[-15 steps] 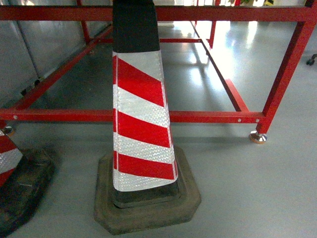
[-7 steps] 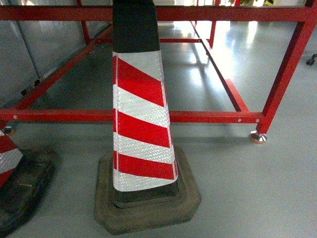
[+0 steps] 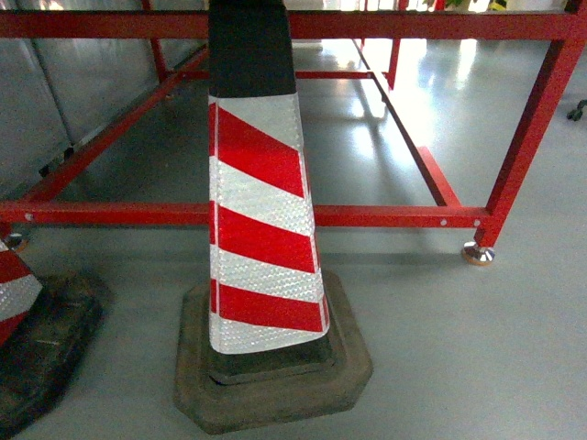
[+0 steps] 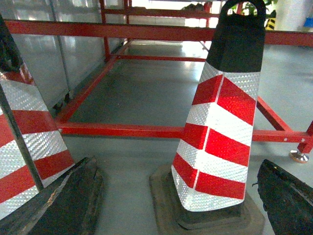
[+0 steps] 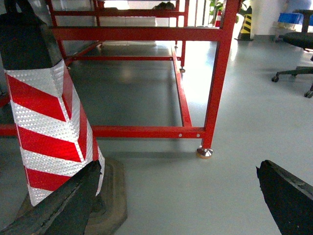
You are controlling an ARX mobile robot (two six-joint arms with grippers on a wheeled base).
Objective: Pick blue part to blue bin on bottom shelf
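Grey glossy floor (image 3: pixel 477 348), workshop-type space. A red steel frame (image 3: pixel 367 216) of square tube runs across behind everything, standing on a round levelling foot (image 3: pixel 477 254) at its right post.

Head view: red-and-white striped traffic cone (image 3: pixel 261 220) with a black top, dead centre, sitting on a dark rubber base (image 3: pixel 275 385). A second cone (image 3: pixel 14 284) is cut off at the left edge, also on a dark base.

Left gripper (image 4: pixel 176 205): its two dark fingertips (image 4: pixel 63 205) sit at the bottom corners of its wrist view, spread wide, nothing between them. The central cone stands ahead of it, slightly to the right of the gap's centre line; the second cone is close on the outer left side of the left finger.

Right gripper (image 5: pixel 176 200): same story, dark fingertips (image 5: pixel 288 196) far apart at the lower corners, nothing held. The central cone is just beside its left finger, ahead-left. The frame's post and foot are ahead, roughly in line with the gap. An office chair (image 5: pixel 298 54) is well off to the far right, and a yellow-black striped marker (image 5: pixel 246 22) stands far ahead in the background.

Blue part, blue bin and bottom shelf: none visible in any of the three views, so can't tell where they are relative to either gripper.
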